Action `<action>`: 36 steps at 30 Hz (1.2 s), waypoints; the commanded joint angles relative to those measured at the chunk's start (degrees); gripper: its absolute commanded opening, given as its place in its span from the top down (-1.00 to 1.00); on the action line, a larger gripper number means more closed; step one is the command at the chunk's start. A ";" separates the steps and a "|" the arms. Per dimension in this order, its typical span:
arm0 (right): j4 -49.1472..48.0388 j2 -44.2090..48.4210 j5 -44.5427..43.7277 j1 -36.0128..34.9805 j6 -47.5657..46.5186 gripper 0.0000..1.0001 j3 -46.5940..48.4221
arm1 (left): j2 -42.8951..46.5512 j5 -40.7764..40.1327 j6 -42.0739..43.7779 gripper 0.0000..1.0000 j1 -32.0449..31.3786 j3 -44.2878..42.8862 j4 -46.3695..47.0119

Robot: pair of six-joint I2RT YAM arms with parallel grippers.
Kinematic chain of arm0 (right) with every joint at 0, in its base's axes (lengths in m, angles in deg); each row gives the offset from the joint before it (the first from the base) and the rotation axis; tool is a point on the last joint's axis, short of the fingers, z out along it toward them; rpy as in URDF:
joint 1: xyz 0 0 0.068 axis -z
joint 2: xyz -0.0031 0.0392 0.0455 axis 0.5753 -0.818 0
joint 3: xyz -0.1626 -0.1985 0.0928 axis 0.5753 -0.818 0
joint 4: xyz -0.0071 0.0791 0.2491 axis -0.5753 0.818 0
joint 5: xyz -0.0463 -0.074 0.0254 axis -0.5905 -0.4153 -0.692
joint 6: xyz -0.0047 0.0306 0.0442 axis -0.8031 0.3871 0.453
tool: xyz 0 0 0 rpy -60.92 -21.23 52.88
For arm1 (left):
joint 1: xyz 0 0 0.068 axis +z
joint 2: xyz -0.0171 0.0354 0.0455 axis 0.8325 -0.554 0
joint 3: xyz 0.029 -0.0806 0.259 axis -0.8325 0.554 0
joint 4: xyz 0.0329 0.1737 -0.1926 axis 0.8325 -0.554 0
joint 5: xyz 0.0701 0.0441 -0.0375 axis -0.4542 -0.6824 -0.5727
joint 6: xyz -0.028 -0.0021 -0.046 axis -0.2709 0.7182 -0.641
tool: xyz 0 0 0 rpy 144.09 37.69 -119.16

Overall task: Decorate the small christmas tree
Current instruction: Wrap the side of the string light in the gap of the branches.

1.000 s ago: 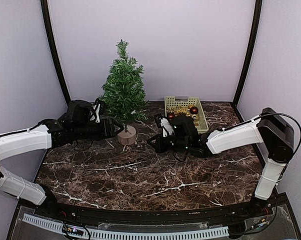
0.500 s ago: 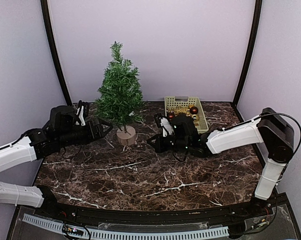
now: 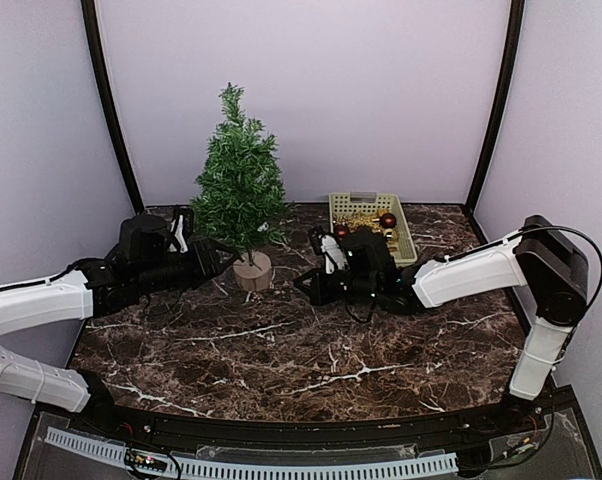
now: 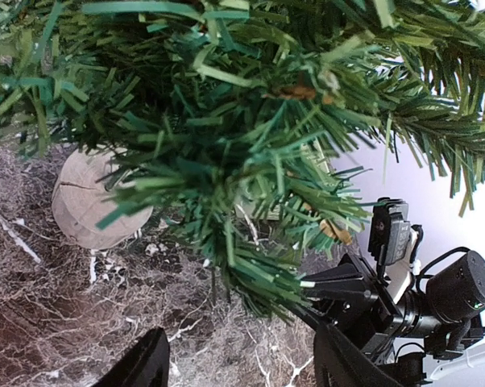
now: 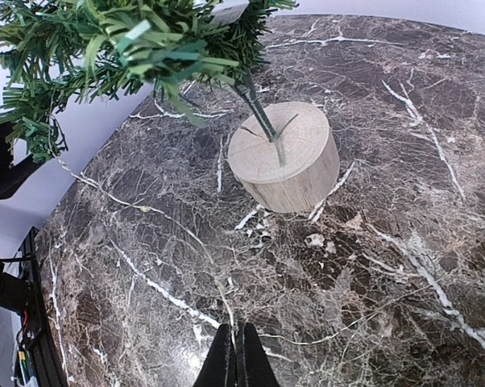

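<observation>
Tree: a small dark-green artificial tree [image 3: 241,175] stands upright on a dark marbled table [image 3: 311,350], toward its back edge.
Base: the thin trunk is set in a round, pale wooden stump [image 3: 253,270] that sits flat on the table.
Left gripper: the left gripper [image 4: 242,372] is just left of the tree, low down at the height of the bottom branches. Its 2 fingers are spread wide with nothing between them. Needles hang just ahead of the tips; whether they touch cannot be told.
Right gripper: the right gripper [image 5: 236,359] is to the right of the tree, near the stump but apart from it, and points toward it. Its 2 fingers are pressed together; whether something thin is pinched cannot be told.
Basket: a pale yellow slatted basket [image 3: 410,236] sits to the right of the tree, beyond the right gripper. It holds small red and gold balls, 1 red ball [image 3: 387,220] plainest.
Walls: plain lilac walls [image 3: 381,90] stand behind the tree.
</observation>
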 commanded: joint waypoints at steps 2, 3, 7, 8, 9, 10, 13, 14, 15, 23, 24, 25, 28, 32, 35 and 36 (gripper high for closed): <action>-1.91 1.02 -0.68 -0.62 0.07 1.00 0.93 | -1.50 0.43 0.32 -0.28 -0.39 -1.51 4.56; -1.90 1.02 -0.70 -0.62 0.05 1.00 0.95 | -1.78 0.23 0.38 -0.24 -0.38 -1.45 4.46; -1.94 0.98 -0.75 -0.58 0.05 1.00 0.94 | -2.64 0.04 0.57 0.00 -0.45 -1.25 4.02; -2.03 0.93 -0.71 -0.62 0.05 1.00 0.97 | -2.81 0.10 0.56 0.01 -0.43 -1.24 3.99; -2.07 0.88 -0.63 -0.55 0.05 1.00 1.03 | -3.16 0.35 0.55 0.02 -0.40 -1.23 4.23; -2.15 0.83 -0.62 -0.59 0.06 1.00 1.04 | -3.58 0.48 0.47 0.02 -0.39 -1.23 4.45; -2.11 0.76 -0.58 -0.62 0.14 1.00 1.01 | -4.30 1.23 0.42 0.01 -0.45 -1.35 5.82; -2.11 0.85 -0.61 -0.62 0.14 1.00 1.03 | -4.57 1.27 0.44 0.01 -0.41 -1.46 5.94; -2.09 0.82 -0.70 -0.62 0.09 1.00 1.04 | -4.66 1.30 0.53 0.01 -0.43 -1.48 6.15; -2.16 1.26 -0.88 -0.62 0.14 1.00 0.79 | -5.01 1.17 0.53 0.35 -0.39 -0.54 8.10; -2.16 1.47 -0.99 -0.62 0.07 1.00 0.71 | -5.01 1.25 0.53 0.42 -0.38 -0.36 8.68; -1.97 1.83 -1.10 -0.58 -0.02 1.00 0.62 | -5.01 1.19 0.53 0.46 -0.39 -0.27 8.87; -0.27 3.24 -1.91 -0.70 -0.79 1.00 0.51 | -4.63 0.36 0.64 0.68 -0.44 -0.31 8.25; 3.42 6.65 -5.07 -1.22 -2.96 1.00 0.01 | -3.31 -1.47 1.31 0.85 -0.40 -0.42 4.87; 6.63 9.38 -8.69 -1.32 -4.61 1.00 -0.02 | -1.75 -3.25 2.09 0.96 -0.36 -0.33 1.30; 7.61 10.32 -9.69 -1.32 -5.09 1.00 0.05 | -1.40 -5.04 2.23 0.98 -0.36 -0.30 -0.31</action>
